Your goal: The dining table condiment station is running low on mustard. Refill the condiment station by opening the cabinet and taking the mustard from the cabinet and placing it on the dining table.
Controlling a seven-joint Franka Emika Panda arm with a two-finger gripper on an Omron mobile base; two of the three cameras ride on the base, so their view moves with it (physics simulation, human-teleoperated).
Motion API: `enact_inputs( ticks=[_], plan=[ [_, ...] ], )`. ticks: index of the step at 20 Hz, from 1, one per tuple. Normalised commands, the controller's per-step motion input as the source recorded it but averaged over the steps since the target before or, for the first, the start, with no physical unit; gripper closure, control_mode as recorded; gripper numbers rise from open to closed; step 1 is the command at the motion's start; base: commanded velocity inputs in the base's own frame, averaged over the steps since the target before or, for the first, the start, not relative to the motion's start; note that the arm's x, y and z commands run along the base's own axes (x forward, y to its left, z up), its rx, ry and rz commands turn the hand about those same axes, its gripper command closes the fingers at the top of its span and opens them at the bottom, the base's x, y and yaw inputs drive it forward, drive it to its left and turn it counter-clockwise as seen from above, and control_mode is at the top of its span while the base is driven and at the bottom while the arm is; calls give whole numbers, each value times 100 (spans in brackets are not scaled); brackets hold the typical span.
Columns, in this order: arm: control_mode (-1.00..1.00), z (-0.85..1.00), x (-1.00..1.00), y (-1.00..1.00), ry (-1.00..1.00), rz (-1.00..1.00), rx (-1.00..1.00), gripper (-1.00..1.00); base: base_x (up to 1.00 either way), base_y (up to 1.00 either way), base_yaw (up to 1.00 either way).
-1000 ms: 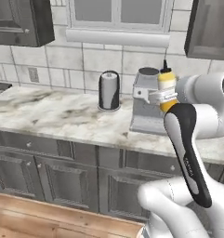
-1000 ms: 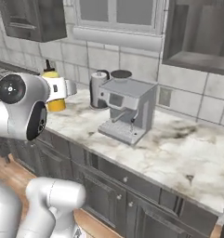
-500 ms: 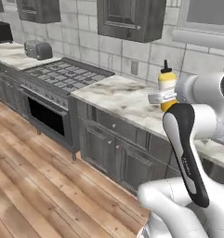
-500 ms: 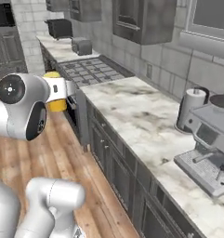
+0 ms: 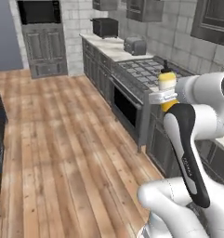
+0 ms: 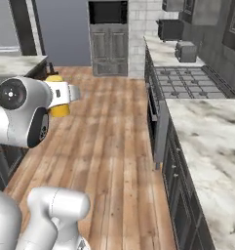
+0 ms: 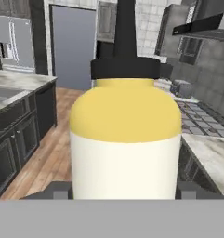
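Mustard (image 7: 126, 135): held upright in the gripper (image 7: 125, 190), its jaws part-open and clamped on the bottle's sides. Yellow shoulder, pale band, dark collar and nozzle pointing up in the hand view. In the left base view the mustard (image 5: 167, 86) stood at the end of the arm, in the air in front of the stove (image 5: 148, 74). In the right base view the mustard (image 6: 57, 100) sat beside the white wrist, above the wood floor (image 6: 114, 146).

Gripper (image 5: 165, 96): closed on the mustard, clear of every surface.

Dining table (image 7: 11, 86): marbled top with grey base, at the left of the hand view, well apart from the bottle; its corner (image 6: 16, 66) showed at the left edge of the right base view.

Counter (image 6: 211, 146): marbled, running along the right wall past the stove (image 6: 187, 80).

Toaster (image 5: 134, 45): on the far counter beyond the stove.

Microwave (image 5: 104, 28): dark, further along the same counter.

Floor (image 5: 62, 139): wood planks, between counter run and table.
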Motion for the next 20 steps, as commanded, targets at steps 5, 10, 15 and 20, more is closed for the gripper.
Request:
enact_inputs(
  ticks=[5,10,15,20],
  plan=[
    [100,0,0,0,0,0,0,100,32,39,71],
    [100,0,0,0,0,0,0,100,41,43,66],
    [100,0,0,0,0,0,0,100,32,56,62],
    [100,0,0,0,0,0,0,100,36,95,45]
  ],
)
